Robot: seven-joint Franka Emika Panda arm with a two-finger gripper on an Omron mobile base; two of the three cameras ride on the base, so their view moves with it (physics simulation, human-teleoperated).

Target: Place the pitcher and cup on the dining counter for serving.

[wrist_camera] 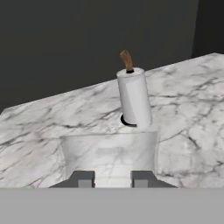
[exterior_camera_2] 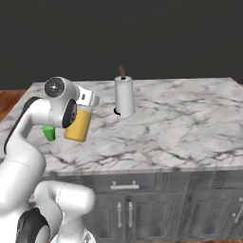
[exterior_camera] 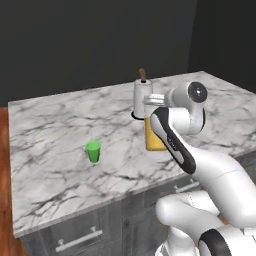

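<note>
My gripper clamps the pitcher by its handle, upright so nothing spills, above the dining counter; paper towel roll ahead.

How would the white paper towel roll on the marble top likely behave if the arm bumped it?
The paper towel roll stands tall and narrow on a small dark base, so a high push would probably tip it. It looks like soft paper, likely light for its size. Once toppled, its cylinder shape could roll across the dining counter.
</note>
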